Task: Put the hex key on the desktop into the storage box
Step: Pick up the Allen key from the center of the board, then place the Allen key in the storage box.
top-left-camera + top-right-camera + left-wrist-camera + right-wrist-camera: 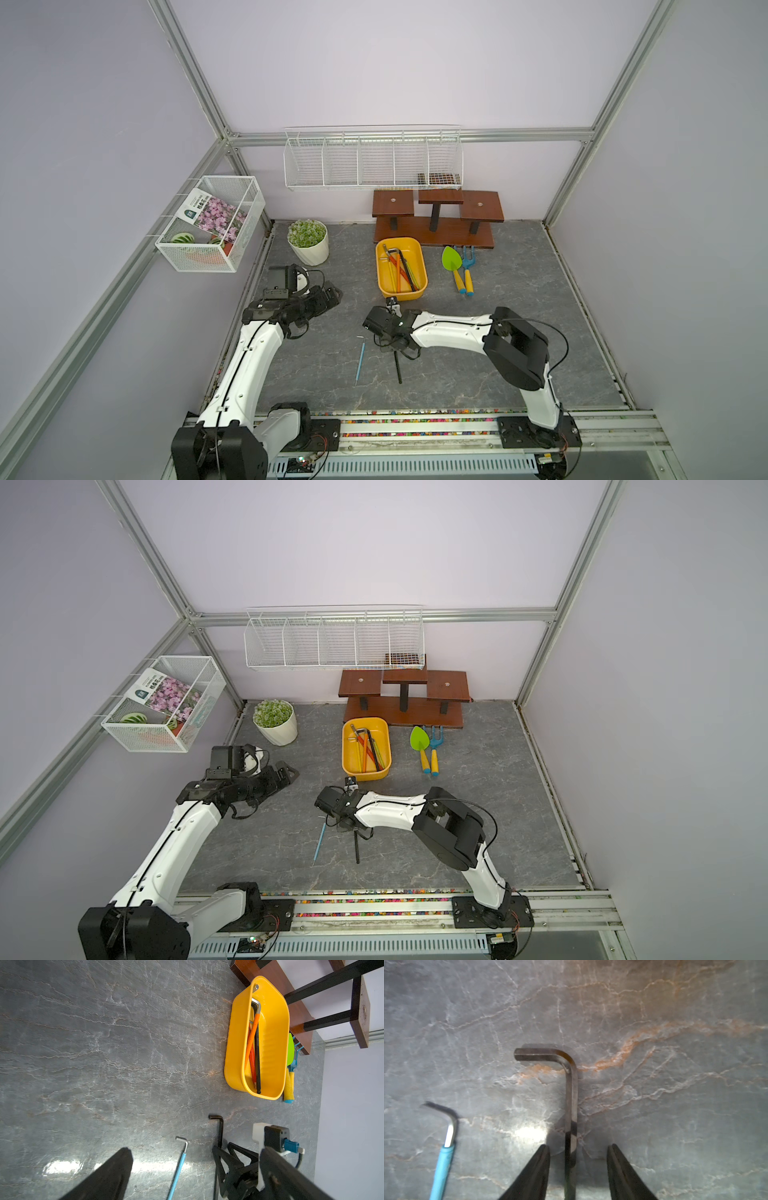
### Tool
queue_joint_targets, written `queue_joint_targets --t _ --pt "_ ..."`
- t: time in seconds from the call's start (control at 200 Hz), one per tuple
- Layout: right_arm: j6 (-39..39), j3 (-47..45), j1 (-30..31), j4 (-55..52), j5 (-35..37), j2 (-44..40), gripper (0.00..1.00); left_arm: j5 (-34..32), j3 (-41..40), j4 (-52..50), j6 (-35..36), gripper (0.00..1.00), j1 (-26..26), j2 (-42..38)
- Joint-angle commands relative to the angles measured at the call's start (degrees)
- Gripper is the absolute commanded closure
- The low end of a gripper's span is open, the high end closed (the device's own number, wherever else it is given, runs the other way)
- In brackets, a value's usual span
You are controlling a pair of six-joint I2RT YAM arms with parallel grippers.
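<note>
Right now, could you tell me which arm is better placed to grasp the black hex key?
Right: the right gripper straddles the black hex key, jaws open, while the left gripper sits apart, nearer the flowerpot.

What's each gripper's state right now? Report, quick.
Left gripper: wide open.
Right gripper: open, straddling the black hex key, not yet clamped on it.

Potted plant (308,243) and wooden stand (436,232) sit at the back; green trowel (450,258) lies beside blue fork (468,279).
</note>
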Motion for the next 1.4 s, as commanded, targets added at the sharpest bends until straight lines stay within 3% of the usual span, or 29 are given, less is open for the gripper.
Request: queue_joint_targets --t 0.0,0.19,0.35,0.625,0.895,1.394 --pt "1.2 -4.8 0.2 -1.2 -3.0 3.6 0.61 0.8 -0.7 0.9 1.3 0.0 0.3 0.5" --pt "-0.3 -7.9 0.1 -1.5 -0.7 -0.9 0.87 0.7 -0.7 0.9 1.6 0.0 0.3 0.8" --pt "-1.9 -8.7 0.0 -3.5 1.6 -5.1 0.98 0.2 -0.6 0.7 1.6 0.0 0.3 1.0" --pt "-4.6 -9.4 -1.6 -4.3 2.9 -14.2 1.0 -1.1 -0.2 0.5 1.9 0.0 0.3 1.0" --pt "-10.1 -6.2 -5.9 -4.9 1.3 -20.3 1.0 4.6 6.3 4.1 0.3 0.0 0.3 2.4" --pt "-20.7 11.8 -18.4 -4.6 -11.6 -13.4 1.0 15.3 25.5 11.0 1.9 0.0 0.2 22.4"
